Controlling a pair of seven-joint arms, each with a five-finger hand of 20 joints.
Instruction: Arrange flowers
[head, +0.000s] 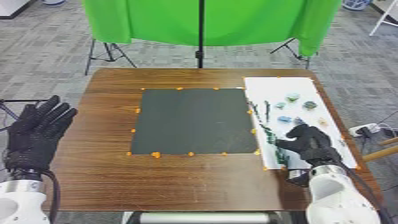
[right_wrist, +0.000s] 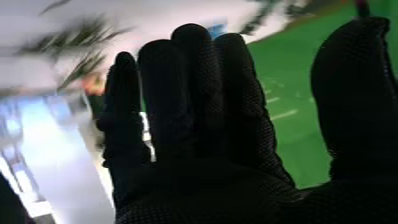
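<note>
In the head view, holds the white left arm at half past seven and the gloved left hand at half past eight, with fingers straight, slightly spread and aimed toward one o'clock. Holds the white right arm at half past four and the gloved right hand near four o'clock, leaning toward eleven. In the right wrist view, shows fingers straight and close together, with thumb well apart.

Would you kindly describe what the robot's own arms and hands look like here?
The left arm and right arm are white with rounded casings, each with a dark cable alongside. The left hand and right hand wear black fabric gloves; the right glove shows a fine, mesh-like texture.
</note>
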